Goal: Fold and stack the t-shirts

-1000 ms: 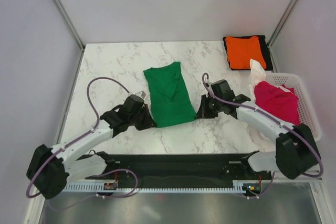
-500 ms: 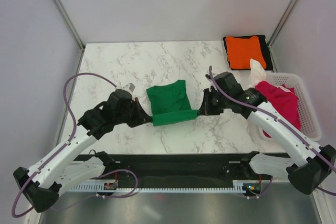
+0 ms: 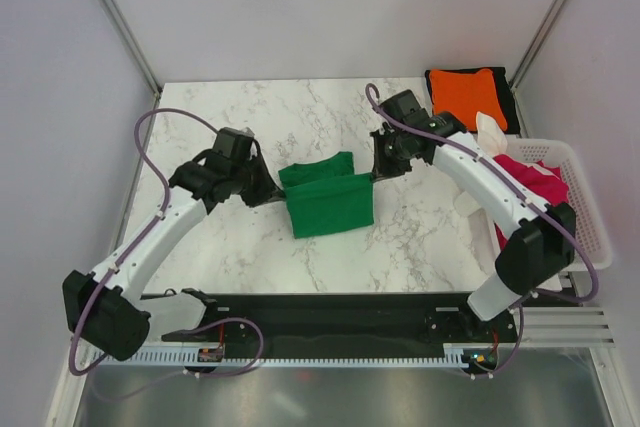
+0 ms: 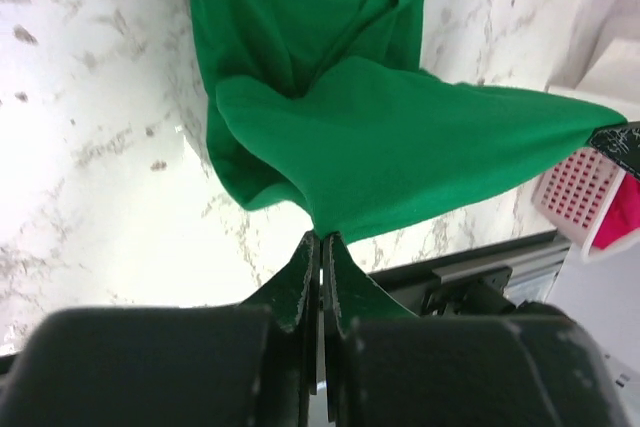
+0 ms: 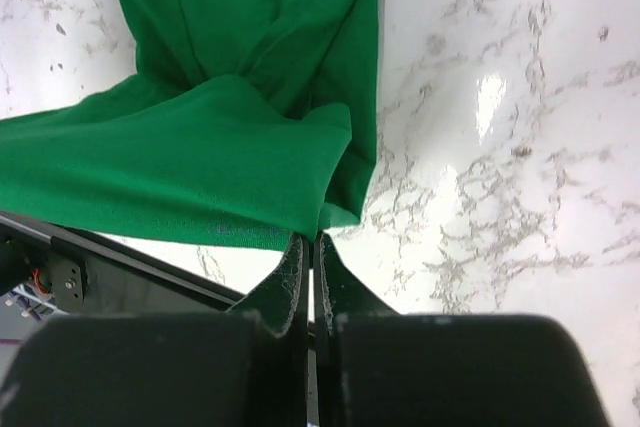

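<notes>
Change in the cloth: the green t-shirt (image 3: pixel 325 209) lay long a second ago, running from mid-desk toward the near edge. It now reads about half that length, because its near hem has been lifted and carried toward the far edge, over the part lying flat.
Change in the arms: both have swung up from beside the low hem and now reach inward over the middle of the desk (image 3: pixel 230 112).
Left pincer (image 4: pixel 320 245): closed tight on the left corner of the raised hem.
Right pincer (image 5: pixel 308 243): closed tight on the right corner, with the cloth drawn taut between the two.
Meaning for the task: judged a halving fold in mid-course. The hem appears not yet laid down, though the top view leaves its height unclear, so laying and releasing remain to be done.
Stack so far: the orange t-shirt (image 3: pixel 468 99) lies folded on the black t-shirt (image 3: pixel 513 109) at the far right corner.
Waiting: the red t-shirt (image 3: pixel 545 187) and white t-shirt (image 3: pixel 490 135) sit crumpled in the basket (image 3: pixel 592 217) at the right edge.
Surface: white marble pattern — glossy, with lamp glare showing in both wrist views.
Room: plain pale wall panels (image 3: pixel 330 7) on three sides, and metal posts (image 3: pixel 112 12) rising from the far corners.
</notes>
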Robot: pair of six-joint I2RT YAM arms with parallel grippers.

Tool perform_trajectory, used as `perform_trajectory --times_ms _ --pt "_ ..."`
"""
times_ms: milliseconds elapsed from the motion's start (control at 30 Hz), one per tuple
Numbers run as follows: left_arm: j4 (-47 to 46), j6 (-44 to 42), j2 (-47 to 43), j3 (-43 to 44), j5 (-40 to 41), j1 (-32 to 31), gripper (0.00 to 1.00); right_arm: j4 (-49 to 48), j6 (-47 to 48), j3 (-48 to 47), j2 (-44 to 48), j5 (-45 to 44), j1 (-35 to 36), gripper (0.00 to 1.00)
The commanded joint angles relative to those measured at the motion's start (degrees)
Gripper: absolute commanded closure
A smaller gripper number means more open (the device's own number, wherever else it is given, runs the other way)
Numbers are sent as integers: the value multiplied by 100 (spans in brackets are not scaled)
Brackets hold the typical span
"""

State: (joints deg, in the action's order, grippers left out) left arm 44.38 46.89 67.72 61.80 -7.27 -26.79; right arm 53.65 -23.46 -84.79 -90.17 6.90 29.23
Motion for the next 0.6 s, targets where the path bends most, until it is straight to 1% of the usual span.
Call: perform_trajectory --times_ms 0,67,133,167,200,233,267,300,333,367,400,433,467,500,533,567 --pt "124 -567 371 420 -169 436 97 251 474 -676 -430 -391 -251 100" --pt "18 -655 670 630 -318 674 97 251 536 -932 -876 -356 -304 100" --pt "9 -716 1224 815 -538 876 97 278 614 -1407 -1229 -242 -392 100" --pt "9 -769 1408 1034 -626 946 97 304 632 -1608 -1623 -233 -453 100" --pt "9 -787 1645 1149 -766 1078 97 330 641 -1993 -1827 -189 -480 100" --pt "1 -804 2039 1254 -846 1149 97 365 676 -2197 -2029 -163 -497 100" --pt "0 -831 2295 1490 -916 1228 97 400 676 -2626 -2431 -162 -550 100" --pt "-17 -848 2507 1606 -1073 1359 97 418 676 -2839 -2644 -145 -568 100" --pt "-35 -875 2987 1729 -1110 1412 96 462 659 -3058 -2837 -127 -603 100" --pt "-35 -979 3245 2009 -1180 1474 94 462 607 -3261 -3248 -92 -664 98" --pt "-26 -1076 3499 2177 -1442 1631 90 471 580 -3715 -3453 -57 -691 88" --pt "-9 -1147 3798 2326 -1540 1720 88 462 554 -3963 -3663 82 -726 74" --pt "148 -1208 4288 2650 -1645 1825 86 428 536 -4479 -4066 180 -778 59" --pt "167 -1226 4519 2801 -1820 2035 78 375 536 -4763 -4270 285 -805 50" --pt "159 -1305 4687 3107 -1839 2107 65 374 518 -5079 -4637 512 -840 42" --pt "289 -1375 5037 3327 -1822 2151 58 418 457 -5587 -4745 593 -875 32"
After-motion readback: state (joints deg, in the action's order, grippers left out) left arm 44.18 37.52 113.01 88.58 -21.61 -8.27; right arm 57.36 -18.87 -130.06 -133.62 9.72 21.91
